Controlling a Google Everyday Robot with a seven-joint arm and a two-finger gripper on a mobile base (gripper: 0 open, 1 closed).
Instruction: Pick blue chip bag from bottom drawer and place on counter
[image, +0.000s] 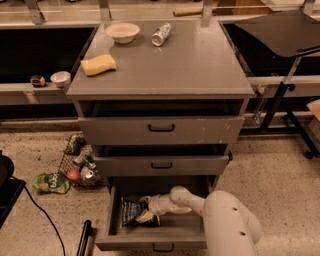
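The blue chip bag (130, 211) is lying flat on the floor of the bottom drawer (114, 220), in its left half. Its long axis is running roughly from the drawer's left toward its right, leaning a little. Which end is the bag's top cannot be told.

The gripper (145, 209) is resting at the bag's right edge and touching it. It is still apart and closing, not yet clamped on the bag. The white arm (227, 222) is reaching in from the lower right, over the drawer's right side. The drawer is standing pulled out.

Above it, the middle drawer (161, 164) is sticking out slightly and the top drawer (161, 129) is sticking out a little too. On the worktop (175, 70), a pale bowl (122, 32) and a silver can (161, 34) on its side are sitting near the back. A yellow sponge (98, 64) is lying toward the left edge. On the floor to the left, a green bag (50, 182) is lying beside a wire basket (80, 162).
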